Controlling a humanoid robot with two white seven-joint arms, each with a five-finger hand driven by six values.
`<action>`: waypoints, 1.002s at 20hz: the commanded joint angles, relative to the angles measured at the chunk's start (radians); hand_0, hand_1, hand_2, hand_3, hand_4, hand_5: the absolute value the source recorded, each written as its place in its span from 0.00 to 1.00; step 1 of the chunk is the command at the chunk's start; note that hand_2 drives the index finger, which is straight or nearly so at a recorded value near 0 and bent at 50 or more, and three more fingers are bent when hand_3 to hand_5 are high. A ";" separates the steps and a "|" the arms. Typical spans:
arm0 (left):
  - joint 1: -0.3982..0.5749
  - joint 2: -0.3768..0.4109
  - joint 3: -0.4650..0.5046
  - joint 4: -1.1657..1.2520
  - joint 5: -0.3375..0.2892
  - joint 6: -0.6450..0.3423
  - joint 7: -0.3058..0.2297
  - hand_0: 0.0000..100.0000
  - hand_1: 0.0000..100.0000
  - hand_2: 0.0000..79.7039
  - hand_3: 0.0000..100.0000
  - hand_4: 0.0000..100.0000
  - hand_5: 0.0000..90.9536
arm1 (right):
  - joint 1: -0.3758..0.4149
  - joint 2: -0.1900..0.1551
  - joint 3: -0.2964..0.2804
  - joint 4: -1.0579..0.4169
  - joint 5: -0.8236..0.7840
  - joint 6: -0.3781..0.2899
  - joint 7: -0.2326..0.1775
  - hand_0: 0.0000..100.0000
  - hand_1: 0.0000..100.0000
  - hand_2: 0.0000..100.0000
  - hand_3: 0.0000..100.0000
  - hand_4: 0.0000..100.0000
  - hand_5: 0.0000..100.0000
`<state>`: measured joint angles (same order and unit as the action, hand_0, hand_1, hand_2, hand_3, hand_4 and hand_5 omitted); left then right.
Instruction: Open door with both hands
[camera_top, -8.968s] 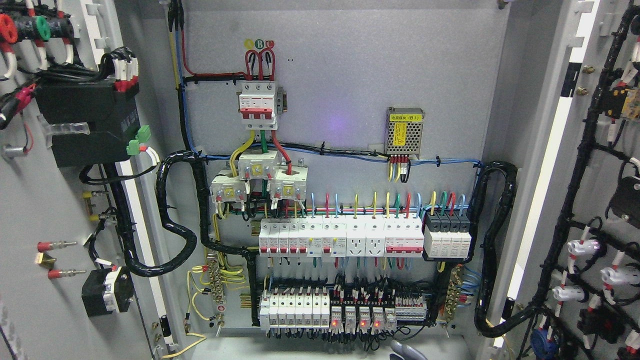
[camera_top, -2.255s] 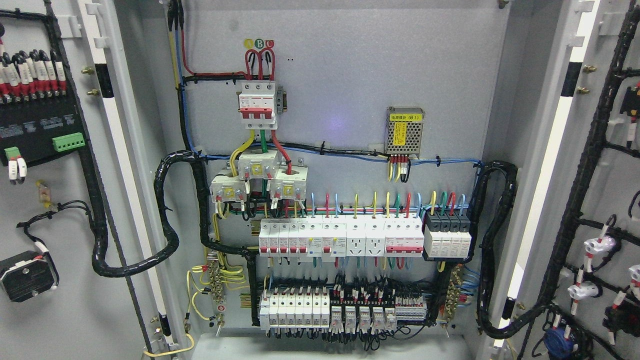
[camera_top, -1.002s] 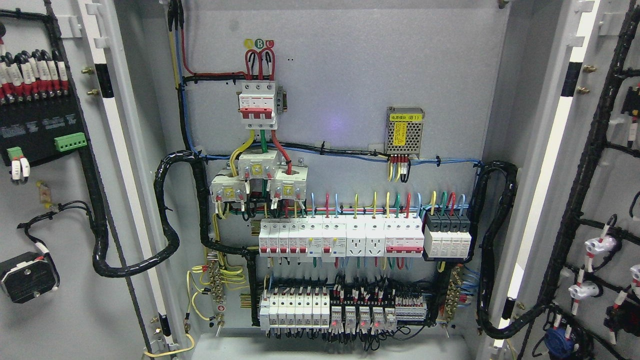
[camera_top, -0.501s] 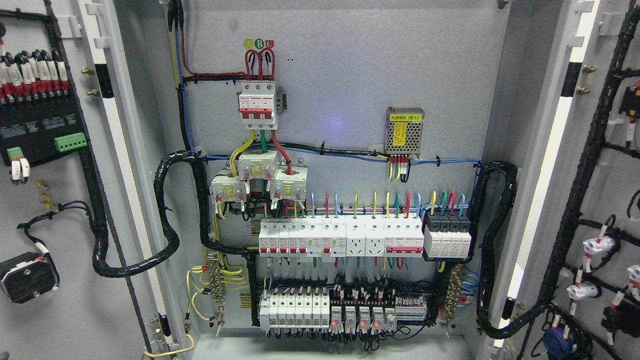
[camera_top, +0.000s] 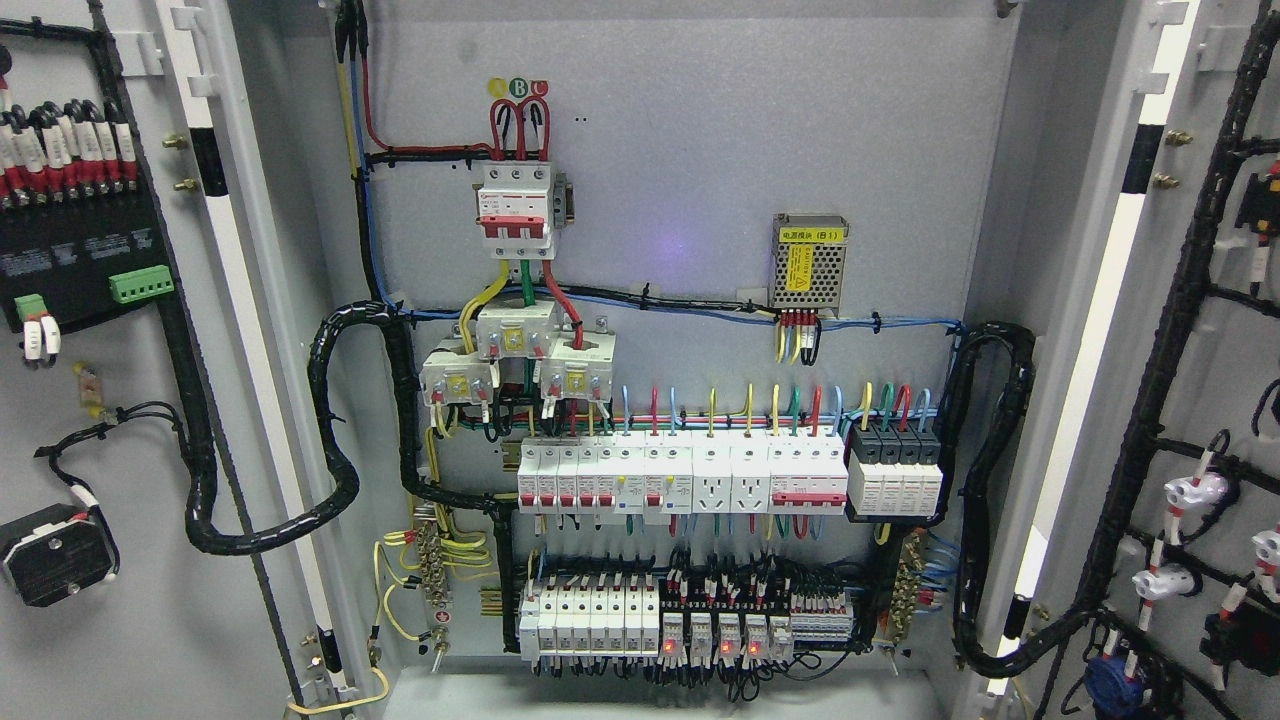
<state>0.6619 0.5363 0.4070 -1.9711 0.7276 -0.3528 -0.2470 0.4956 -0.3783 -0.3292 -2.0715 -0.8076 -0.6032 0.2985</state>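
Observation:
A grey electrical cabinet fills the head view, with both doors swung wide. The left door (camera_top: 110, 620) shows its inner face with a black terminal block (camera_top: 75, 250) and a black cable loom. The right door (camera_top: 1215, 420) shows its inner face with black looms and white lamp holders. Between them the back panel (camera_top: 680, 170) carries a red-and-white main breaker (camera_top: 515, 210), rows of white breakers (camera_top: 680, 478) and a lower relay row (camera_top: 690, 625). Neither hand nor arm shows anywhere in the frame.
A small perforated power supply (camera_top: 808, 260) with a yellow label sits at the upper right of the panel. Thick black conduits loop from each door hinge side (camera_top: 335, 420) (camera_top: 985, 480) into the cabinet. Red indicator lights glow on the bottom relays.
Compared with 9 s ago the left door has swung much wider and the right door slightly wider; a grey shape at the bottom edge is gone. In the last second nothing moves.

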 joint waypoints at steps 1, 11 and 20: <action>0.031 -0.042 -0.102 0.020 -0.007 -0.003 0.000 0.00 0.00 0.00 0.00 0.00 0.00 | 0.008 -0.047 0.159 -0.006 0.015 -0.007 0.002 0.00 0.00 0.00 0.00 0.00 0.00; 0.068 -0.073 -0.244 0.173 -0.008 -0.003 0.000 0.00 0.00 0.00 0.00 0.00 0.00 | 0.044 -0.042 0.415 0.241 0.163 -0.010 0.001 0.00 0.00 0.00 0.00 0.00 0.00; 0.058 -0.140 -0.352 0.421 -0.020 -0.002 -0.002 0.00 0.00 0.00 0.00 0.00 0.00 | 0.046 0.001 0.495 0.548 0.202 -0.010 0.002 0.00 0.00 0.00 0.00 0.00 0.00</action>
<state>0.7200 0.4562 0.1887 -1.7734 0.7151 -0.3555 -0.2473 0.5362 -0.4060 0.0202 -1.8047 -0.6267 -0.6127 0.3009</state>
